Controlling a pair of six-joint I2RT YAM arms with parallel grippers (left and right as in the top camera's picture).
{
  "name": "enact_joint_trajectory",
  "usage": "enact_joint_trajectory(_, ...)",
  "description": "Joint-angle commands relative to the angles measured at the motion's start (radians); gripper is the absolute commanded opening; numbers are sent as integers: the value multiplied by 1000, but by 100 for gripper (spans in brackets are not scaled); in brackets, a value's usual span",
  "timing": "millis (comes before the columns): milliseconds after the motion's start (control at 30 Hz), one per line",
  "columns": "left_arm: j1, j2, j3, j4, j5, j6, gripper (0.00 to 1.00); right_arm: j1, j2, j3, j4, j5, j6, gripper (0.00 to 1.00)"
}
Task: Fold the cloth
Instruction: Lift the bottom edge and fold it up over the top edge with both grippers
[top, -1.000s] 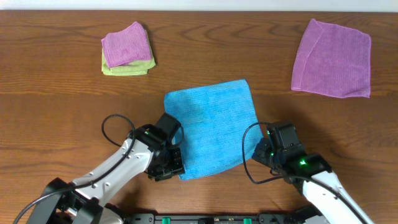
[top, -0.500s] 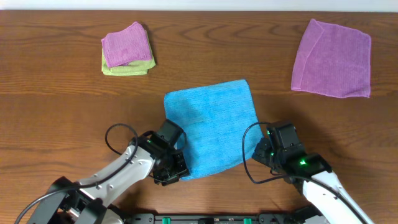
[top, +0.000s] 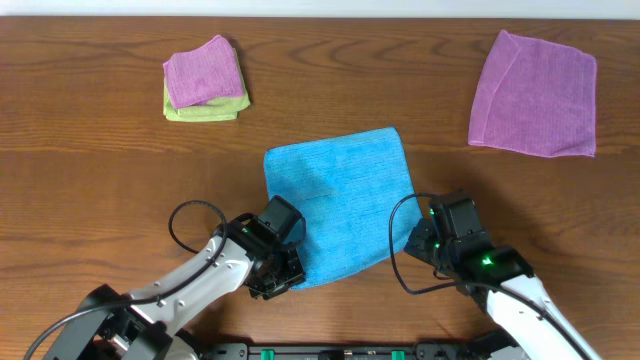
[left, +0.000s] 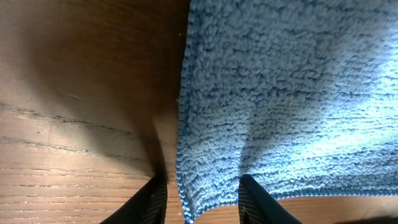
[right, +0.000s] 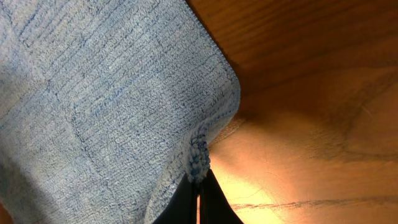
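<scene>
Overhead, the cloth (top: 340, 205) lies flat mid-bench (top: 100, 200), stretching away from the left gripper (top: 283, 272) and right gripper (top: 425, 245) at its near corners; left wrist view, fingers (left: 157, 202) apart astride one corner; right wrist view, fingers (right: 214, 208) clamped together on the other.

The bench (top: 100, 170) is of brown wood with a dark grain that runs from left to right, and a pale strip shows along its far edge. A sky-blue cloth (top: 340, 200) lies spread open on the near middle of it, turned a little out of square. At the far right lies a large purple cloth (top: 535, 95), flat, with one fold line near its left side. At the far left lies a small folded lime-green cloth (top: 205, 110), and a small folded purple cloth (top: 203, 72) rests on top of it.
</scene>
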Motion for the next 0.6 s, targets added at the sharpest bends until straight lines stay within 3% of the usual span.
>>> enact_joint_trajectory(0, -3, -1, -9, 1, -65, -5, 37, 8, 0, 13, 3, 5, -14, 2)
enact_joint_trajectory(300, -3, 23, -9, 7, -80, -15, 19, 8, 0, 13, 3, 3, -14, 2)
enact_joint_trajectory(400, -3, 45, -9, 18, -69, -15, 6, 8, 0, 13, 3, 3, -14, 2)
enact_joint_trajectory(567, -3, 58, -9, 32, -54, -15, 6, 8, 0, 13, 3, 3, -14, 2)
